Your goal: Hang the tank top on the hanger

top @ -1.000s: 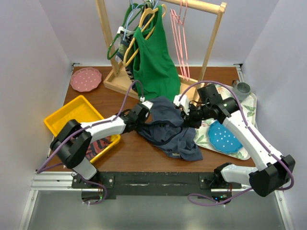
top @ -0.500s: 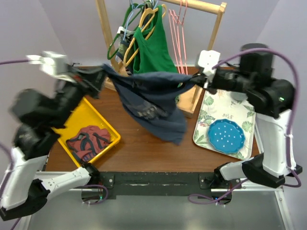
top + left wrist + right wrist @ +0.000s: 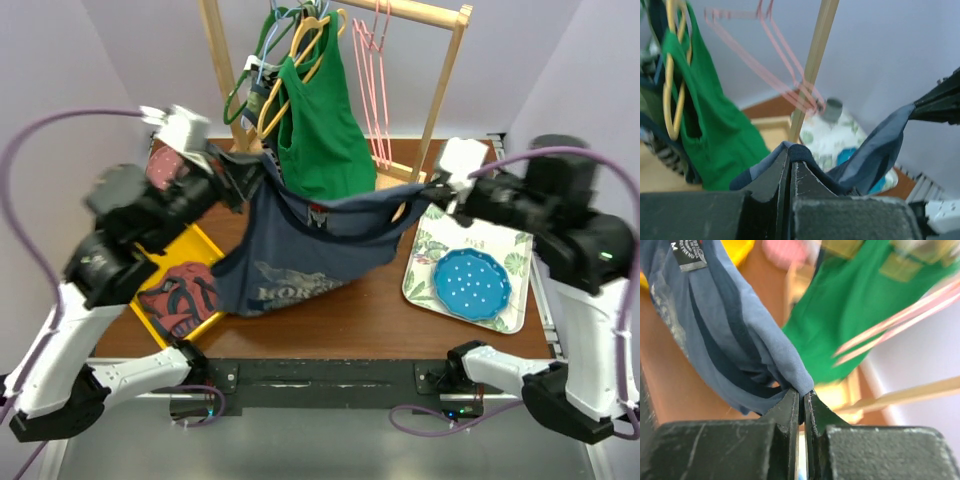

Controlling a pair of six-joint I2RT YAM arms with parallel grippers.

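Observation:
The navy tank top (image 3: 300,245) hangs spread in the air between my two grippers, print facing the camera, its hem just above the table. My left gripper (image 3: 258,170) is shut on its left shoulder strap (image 3: 795,152). My right gripper (image 3: 428,195) is shut on its right strap (image 3: 795,375). Both are raised in front of the wooden rack. The pink hangers (image 3: 375,70) hang on the rack's rail at the right, behind the top, and show in the left wrist view (image 3: 770,65) and blurred in the right wrist view (image 3: 900,320).
A wooden rack (image 3: 440,90) stands at the back with a green tank top (image 3: 320,130) on a yellow hanger (image 3: 300,60) and green hangers. A yellow bin (image 3: 205,245) with red cloth sits left. A floral tray (image 3: 425,275) with a blue plate (image 3: 472,285) sits right.
Both arms have lifted the tank top from a heap on the table and pulled it apart. It has gone from a bunched, swinging mass to hanging flat between the grippers.

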